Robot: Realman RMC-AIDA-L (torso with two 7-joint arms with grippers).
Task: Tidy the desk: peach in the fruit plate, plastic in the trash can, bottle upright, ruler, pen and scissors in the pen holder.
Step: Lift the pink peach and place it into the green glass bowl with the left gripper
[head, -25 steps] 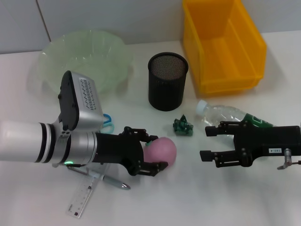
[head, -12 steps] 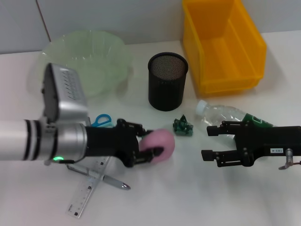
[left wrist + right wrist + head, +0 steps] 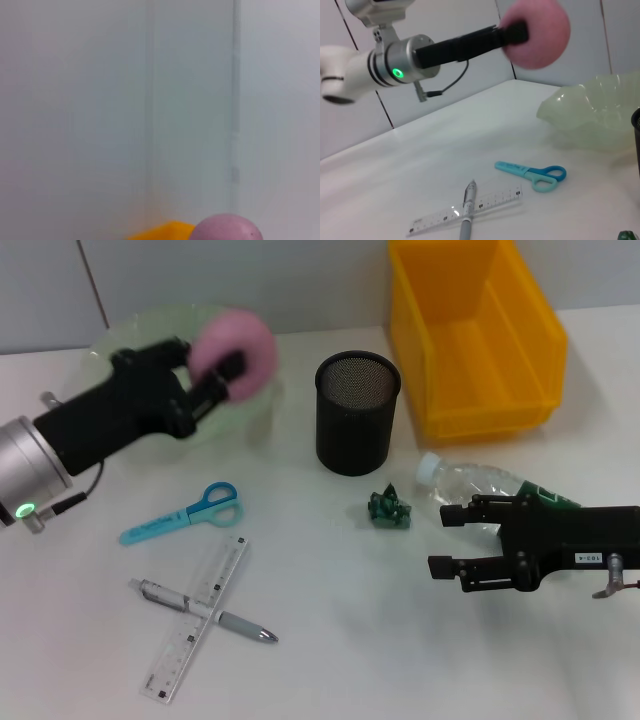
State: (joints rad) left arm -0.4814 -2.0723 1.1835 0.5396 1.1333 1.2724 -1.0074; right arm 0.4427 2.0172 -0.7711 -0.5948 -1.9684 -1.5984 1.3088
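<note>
Left tool grasping pink peach above green fruit plate | lower to centre before releasing | right tool released, idle beside bottle

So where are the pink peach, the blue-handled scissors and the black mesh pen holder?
Pink peach (image 3: 236, 352), head view: its rounded top, held in the left gripper.
Blue-handled scissors (image 3: 183, 516), head view: where blades meet handles.
Black mesh pen holder (image 3: 356, 430), head view: its front wall.
</note>
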